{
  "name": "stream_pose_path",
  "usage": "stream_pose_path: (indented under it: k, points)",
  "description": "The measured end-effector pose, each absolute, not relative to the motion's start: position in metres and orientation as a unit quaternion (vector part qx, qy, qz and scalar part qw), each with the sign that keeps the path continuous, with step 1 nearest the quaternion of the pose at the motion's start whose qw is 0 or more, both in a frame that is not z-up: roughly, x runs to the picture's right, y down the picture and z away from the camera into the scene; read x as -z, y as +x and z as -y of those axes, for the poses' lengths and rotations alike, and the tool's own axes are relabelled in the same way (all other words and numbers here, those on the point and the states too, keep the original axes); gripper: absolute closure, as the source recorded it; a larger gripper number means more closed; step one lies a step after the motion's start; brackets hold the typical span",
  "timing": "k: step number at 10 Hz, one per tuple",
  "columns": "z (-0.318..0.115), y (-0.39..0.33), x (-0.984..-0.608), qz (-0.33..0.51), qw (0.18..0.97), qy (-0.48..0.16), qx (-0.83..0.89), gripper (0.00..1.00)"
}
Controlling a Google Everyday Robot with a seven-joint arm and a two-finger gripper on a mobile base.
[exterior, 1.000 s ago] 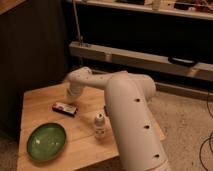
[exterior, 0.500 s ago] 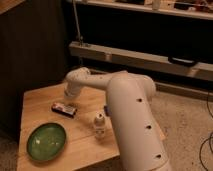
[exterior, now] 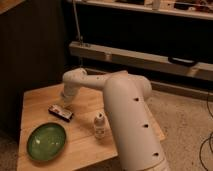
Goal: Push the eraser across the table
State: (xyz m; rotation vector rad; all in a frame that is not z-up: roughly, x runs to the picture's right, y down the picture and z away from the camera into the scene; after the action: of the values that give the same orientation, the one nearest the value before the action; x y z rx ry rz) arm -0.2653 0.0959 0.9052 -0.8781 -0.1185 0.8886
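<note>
1. The eraser (exterior: 60,112) is seen lying flat on the left part of the wooden bench (exterior: 40,97), between the green plate (exterior: 46,141) and the arm's end.
2. The gripper (exterior: 65,105) is held low at the eraser's far long side, near its middle, touching it or just beside it; contact cannot be confirmed. Its fingers are pressed together, with nothing pinched.
3. The eraser is judged light, stiff and low, so it should slide easily on the smooth planks and may spin if struck off-centre.
4. No grasp is called for; a push against the middle of a long side is advised.
5. A small white bottle (exterior: 100,125) stands upright near the arm and could be toppled.
</note>
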Motion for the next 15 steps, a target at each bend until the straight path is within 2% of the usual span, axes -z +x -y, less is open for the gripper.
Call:
stream_pose_path:
  k: [9,12,15]
  points:
    - [-0.155,-0.313,-0.846,0.079,0.815,-0.499,-0.283,1.00]
    - [-0.186,-0.334,-0.810,0.091,0.808,-0.535,-0.230,1.00]
    - [-0.200,-0.334,-0.791,0.091,0.802,-0.557,-0.196,1.00]
